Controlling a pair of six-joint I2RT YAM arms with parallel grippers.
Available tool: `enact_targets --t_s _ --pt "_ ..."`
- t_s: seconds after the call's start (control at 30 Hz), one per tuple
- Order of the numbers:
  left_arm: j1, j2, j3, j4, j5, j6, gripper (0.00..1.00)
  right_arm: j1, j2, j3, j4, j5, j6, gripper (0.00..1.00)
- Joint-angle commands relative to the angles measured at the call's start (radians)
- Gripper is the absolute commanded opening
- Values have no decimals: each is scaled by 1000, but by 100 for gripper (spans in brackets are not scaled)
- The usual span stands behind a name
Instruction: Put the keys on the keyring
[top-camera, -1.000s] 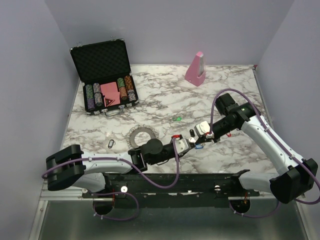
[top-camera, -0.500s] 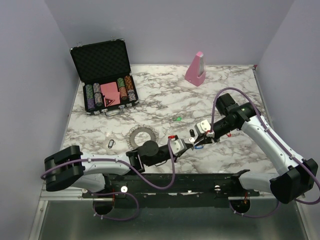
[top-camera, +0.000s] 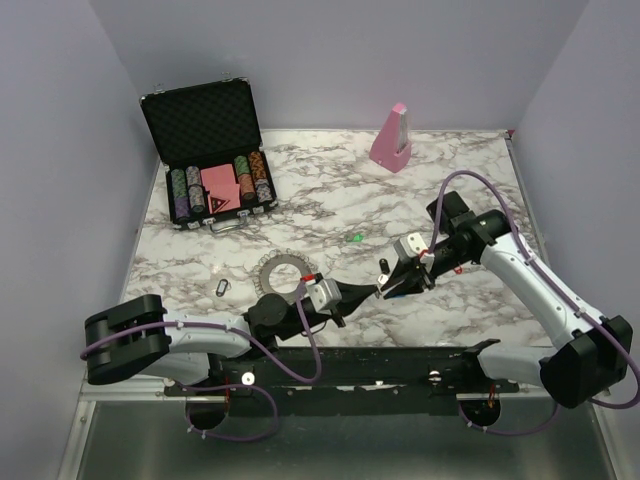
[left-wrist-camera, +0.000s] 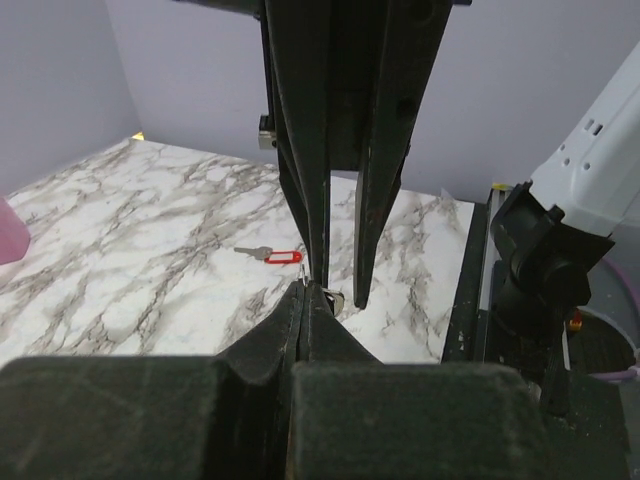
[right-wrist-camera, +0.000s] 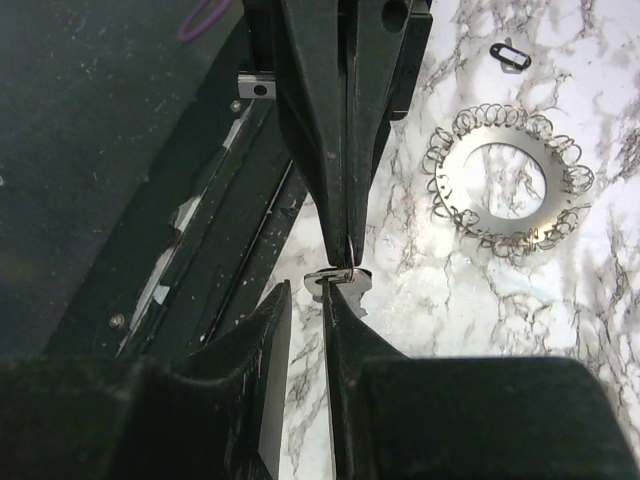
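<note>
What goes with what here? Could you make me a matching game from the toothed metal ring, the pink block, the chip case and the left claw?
Things:
1 keyring
2 pink block
3 chip case
4 left gripper

States:
A open, lid up
B lying flat on the table
C shut on a small silver key
D standing upright at the back

Pairs: 1-B, 2-D, 3-A, 4-C
</note>
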Motion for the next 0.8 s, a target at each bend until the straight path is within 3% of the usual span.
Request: enact_targets --t_s 0.0,0.47,0.77 --pt "0 -4 0 95 5 -21 0 -5 25 -17 48 -91 30 27" --pt "0 -7 -14 86 14 -21 0 -37 37 40 24 -88 54 26" --pt "0 4 -5 89 23 -22 0 -36 103 75 -70 -137 -47 24"
